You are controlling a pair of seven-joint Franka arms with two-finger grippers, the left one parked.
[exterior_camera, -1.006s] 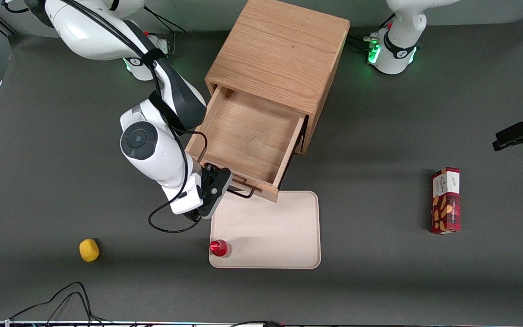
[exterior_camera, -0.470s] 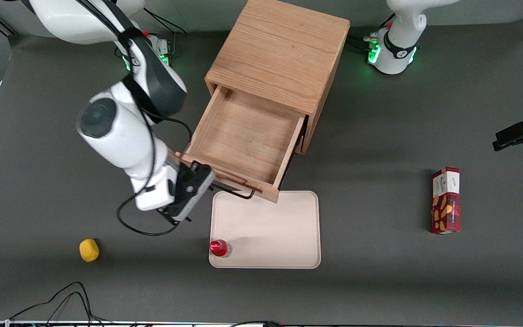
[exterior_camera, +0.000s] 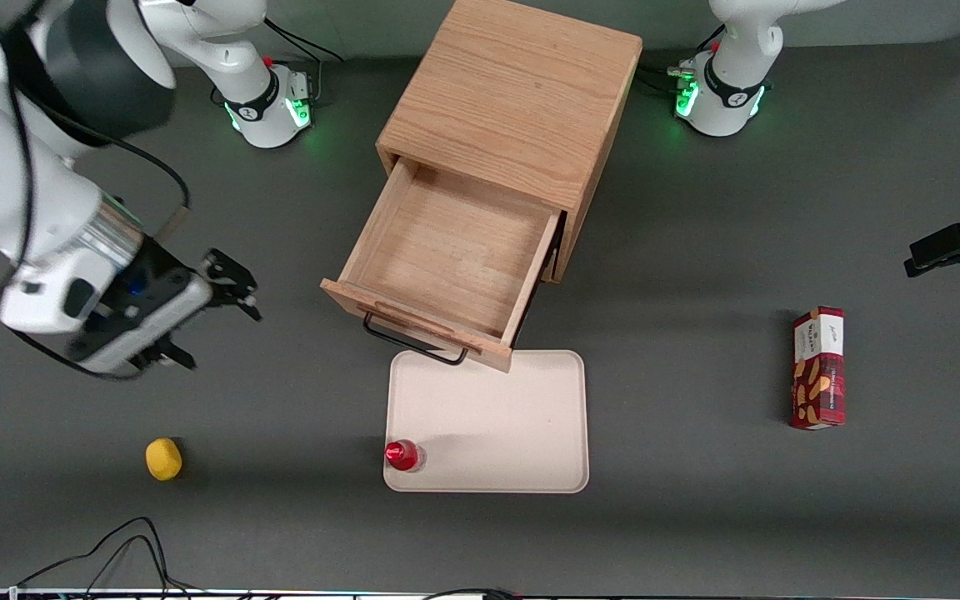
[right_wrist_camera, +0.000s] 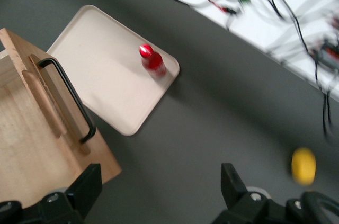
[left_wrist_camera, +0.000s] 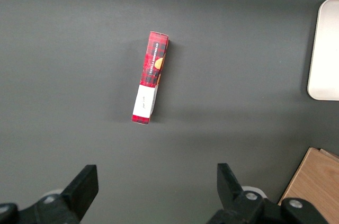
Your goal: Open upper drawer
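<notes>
Moving away from the handle [exterior_camera: 413, 343], the gripper [exterior_camera: 215, 312] has swung off toward the working arm's end of the table and now hangs over bare table [exterior_camera: 697, 500], well apart from the cabinet [exterior_camera: 522, 108].

Biggest first: the cabinet stands in the middle of the table. The upper drawer [exterior_camera: 447, 250] sticks far out of its front, and you can see its bare wooden floor. I think the job is done. The handle's long bar runs along the drawer front, just above the edge of the cream tray [exterior_camera: 497, 425].

The drawer now lies sideways from the jaws, toward the parked arm's end. The jaws are spread wide and hold nothing.

A small red bottle [exterior_camera: 403, 455] stands on the tray. A yellow ball [exterior_camera: 163, 459] sits nearer the front camera than the gripper.

The lower drawer is hidden under the open one.
</notes>
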